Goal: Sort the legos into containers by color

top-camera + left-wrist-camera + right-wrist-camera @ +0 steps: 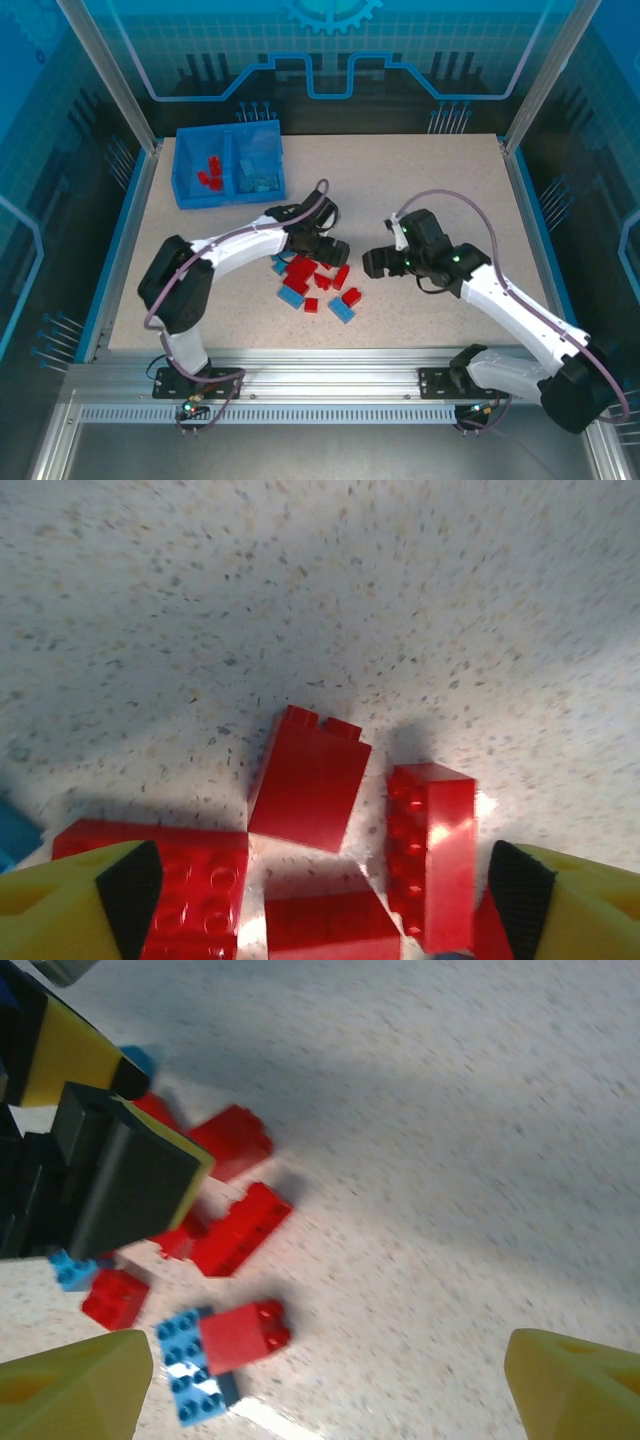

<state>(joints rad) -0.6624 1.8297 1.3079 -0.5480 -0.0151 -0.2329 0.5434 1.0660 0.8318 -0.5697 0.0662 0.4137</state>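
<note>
Top view: left gripper [335, 250] sits over far side of lego pile [312, 282]; bricks under it hidden. Pieces in bin [226, 197] too small to count, red specks left compartment, pale blue right. Left wrist view: red brick [205, 880] cut by bottom edge, blue brick [15, 835] by left edge. Right wrist view: right gripper [328, 1352] fingers [70, 1385] cropped at bottom corners; left gripper cropped at left edge; bricks soft, blurred.
</note>
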